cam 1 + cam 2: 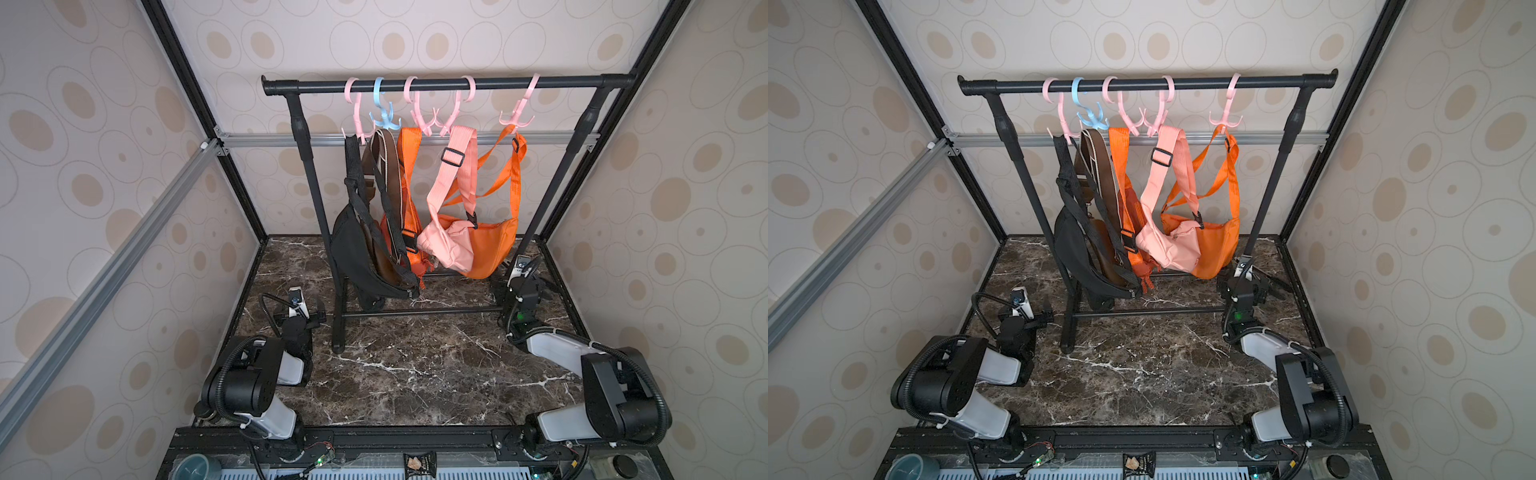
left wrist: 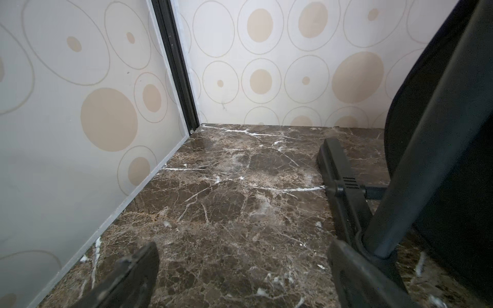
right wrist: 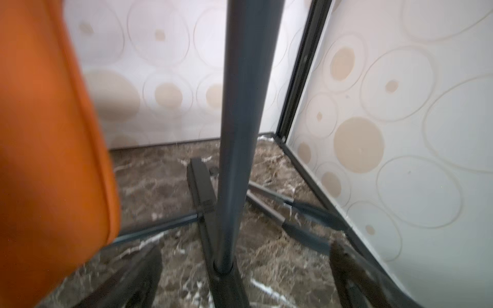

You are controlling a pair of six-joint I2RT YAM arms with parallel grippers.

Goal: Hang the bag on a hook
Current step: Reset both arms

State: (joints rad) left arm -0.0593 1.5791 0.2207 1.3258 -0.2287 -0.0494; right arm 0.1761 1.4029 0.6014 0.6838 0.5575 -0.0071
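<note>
Several bags hang by their straps from plastic hooks on the black rack's rail (image 1: 449,84): a black bag (image 1: 365,257), a brown one (image 1: 384,166), an orange one (image 1: 409,166), a pink bag (image 1: 451,249) and a second orange bag (image 1: 486,253). The hooks are pink (image 1: 516,116) except one blue hook (image 1: 384,118). My left gripper (image 1: 305,320) (image 2: 244,249) sits low over the marble, open and empty, beside the rack's left foot. My right gripper (image 1: 525,291) (image 3: 246,250) is open and empty too, low, facing the rack's right post (image 3: 240,133), with the orange bag (image 3: 48,133) beside it.
The rack's feet (image 2: 344,186) and low crossbar (image 1: 419,311) lie on the marble table (image 1: 415,374). Patterned walls close in on three sides. A teal roll (image 1: 195,467) and a small packet (image 1: 419,461) sit on the front ledge.
</note>
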